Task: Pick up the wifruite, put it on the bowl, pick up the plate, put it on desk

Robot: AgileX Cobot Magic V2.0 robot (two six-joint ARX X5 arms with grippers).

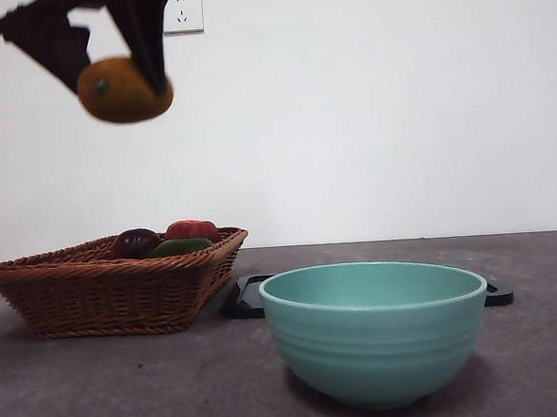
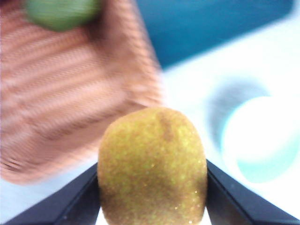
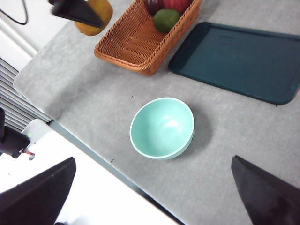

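Left gripper clamped on wifruite, held high above wicker basket. Bowl empty on desk, at basket's 4 o'clock. Right gripper spread wide, holding nothing, high off to the side of bowl.

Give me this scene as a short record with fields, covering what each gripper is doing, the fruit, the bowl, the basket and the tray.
left gripper: shut on the small round orange-brown wifruite, raised beside the basket
right gripper: open, holding nothing, high over the table
bowl: large mint-green ceramic, upright on the dark grey desk, nothing inside
basket: brown wicker, holding dark purple, red and green fruit
tray: dark flat, behind the bowl
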